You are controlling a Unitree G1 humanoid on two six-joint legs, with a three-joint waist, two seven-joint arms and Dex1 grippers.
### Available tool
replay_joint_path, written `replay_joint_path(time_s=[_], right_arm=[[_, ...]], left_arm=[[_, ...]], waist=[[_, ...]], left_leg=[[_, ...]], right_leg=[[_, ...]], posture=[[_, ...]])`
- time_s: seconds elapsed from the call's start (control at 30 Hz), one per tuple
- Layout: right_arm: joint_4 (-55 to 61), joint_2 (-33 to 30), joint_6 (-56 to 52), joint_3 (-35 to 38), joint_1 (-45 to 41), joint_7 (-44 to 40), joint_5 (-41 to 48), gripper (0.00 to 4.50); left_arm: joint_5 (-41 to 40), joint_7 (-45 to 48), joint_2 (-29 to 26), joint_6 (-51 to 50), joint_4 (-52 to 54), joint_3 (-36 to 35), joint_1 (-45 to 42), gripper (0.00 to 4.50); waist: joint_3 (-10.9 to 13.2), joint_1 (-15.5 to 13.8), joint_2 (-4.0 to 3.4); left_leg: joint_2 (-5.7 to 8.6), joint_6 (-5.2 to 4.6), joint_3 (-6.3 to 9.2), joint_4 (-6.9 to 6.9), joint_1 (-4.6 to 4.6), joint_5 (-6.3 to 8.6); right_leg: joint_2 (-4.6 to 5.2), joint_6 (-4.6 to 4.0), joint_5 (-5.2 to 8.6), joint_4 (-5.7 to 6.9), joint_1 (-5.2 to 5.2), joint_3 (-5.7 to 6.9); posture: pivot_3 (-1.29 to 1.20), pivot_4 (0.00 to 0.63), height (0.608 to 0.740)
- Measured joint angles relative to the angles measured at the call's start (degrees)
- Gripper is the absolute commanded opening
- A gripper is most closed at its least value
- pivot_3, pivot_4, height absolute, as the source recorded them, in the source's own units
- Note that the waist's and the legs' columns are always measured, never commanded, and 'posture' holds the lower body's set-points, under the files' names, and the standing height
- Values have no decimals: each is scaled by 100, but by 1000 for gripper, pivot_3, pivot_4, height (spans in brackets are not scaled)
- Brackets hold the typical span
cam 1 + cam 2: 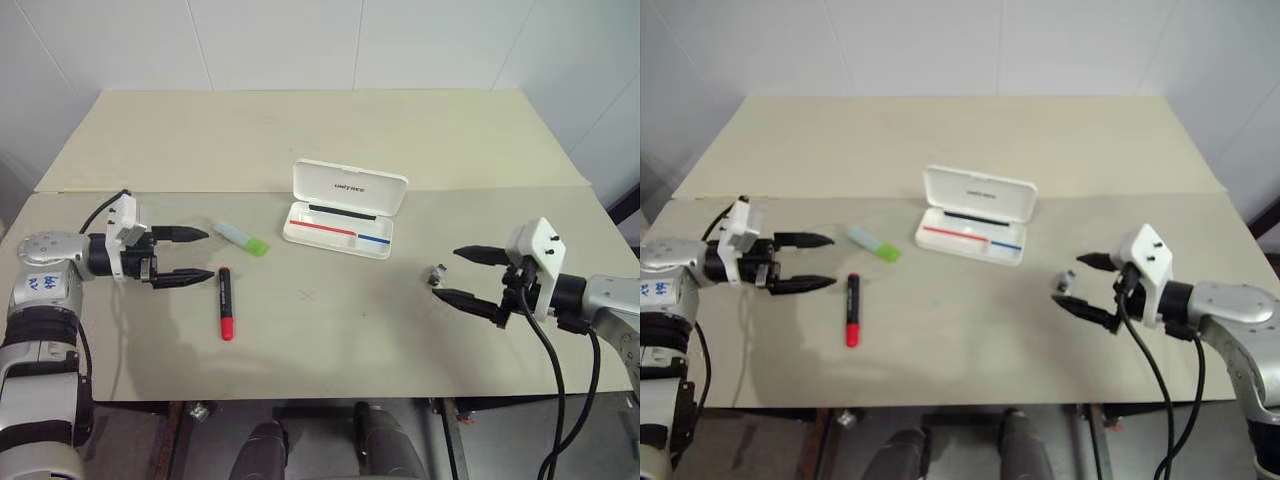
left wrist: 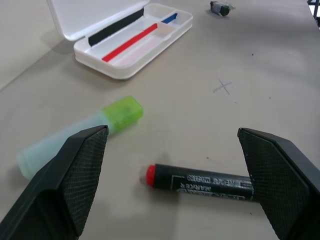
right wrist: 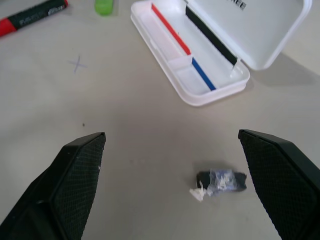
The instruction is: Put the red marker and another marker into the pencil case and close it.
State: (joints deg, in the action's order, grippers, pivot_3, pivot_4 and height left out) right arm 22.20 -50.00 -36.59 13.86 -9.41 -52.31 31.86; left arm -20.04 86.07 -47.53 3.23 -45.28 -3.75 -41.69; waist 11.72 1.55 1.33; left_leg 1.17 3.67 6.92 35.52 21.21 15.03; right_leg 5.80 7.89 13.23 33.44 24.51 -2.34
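The red marker point(image 1: 225, 303), a slim black pen with a red end, lies on the table just right of my left gripper point(image 1: 208, 254), which is open and empty. The other marker point(image 1: 241, 238), a stubby pale highlighter with a lime-green cap, lies a little farther back. The white pencil case point(image 1: 335, 243) sits mid-table with its lid raised, showing red and blue stripes inside. My right gripper point(image 1: 446, 272) hovers open and empty at the right, well clear of the case. In the left wrist view, the pen point(image 2: 202, 181) and highlighter point(image 2: 80, 137) lie between the open fingers.
A small black clip-like object point(image 1: 438, 272) lies on the table by my right fingertips. A faint pencilled cross point(image 1: 308, 294) marks the tabletop in front of the case. A seam crosses the table behind the case, and walls stand beyond.
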Motion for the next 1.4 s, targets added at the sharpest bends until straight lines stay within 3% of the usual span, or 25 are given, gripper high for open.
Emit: replay_joint_path(time_s=[0.33,0.53,0.97,1.4], right_arm=[[-224,623,-537,-799,-1143,528,11,4500],[-846,1034,-1137,-1883,-2058,789,-311,4500],[-3707,1583,-262,-3391,-4055,-321,-1689,4500],[-4929,2021,316,-3734,-4654,-1221,-2520,4500]], left_arm=[[-187,-2,62,-75,382,-96,286,4445],[-695,-16,297,-406,1400,-421,752,4445],[-1154,-493,343,-955,2851,-1104,1736,4445],[-1218,-899,369,-1040,3164,-1276,1902,4445]], waist=[[0,5,1],[1,5,2],[2,38,-1],[2,42,-1]], left_leg=[[-8,1,1,4,0,0],[-10,2,2,4,3,1],[-15,6,-2,2,2,6],[-15,16,-3,1,3,12]], right_leg=[[-11,-5,-3,6,3,-4],[-12,-7,-4,5,6,-5],[-20,-8,-4,12,15,-7],[-22,-7,-4,20,23,-7]], posture=[[0,150,740],[0,150,740],[0,150,740],[0,150,740]])
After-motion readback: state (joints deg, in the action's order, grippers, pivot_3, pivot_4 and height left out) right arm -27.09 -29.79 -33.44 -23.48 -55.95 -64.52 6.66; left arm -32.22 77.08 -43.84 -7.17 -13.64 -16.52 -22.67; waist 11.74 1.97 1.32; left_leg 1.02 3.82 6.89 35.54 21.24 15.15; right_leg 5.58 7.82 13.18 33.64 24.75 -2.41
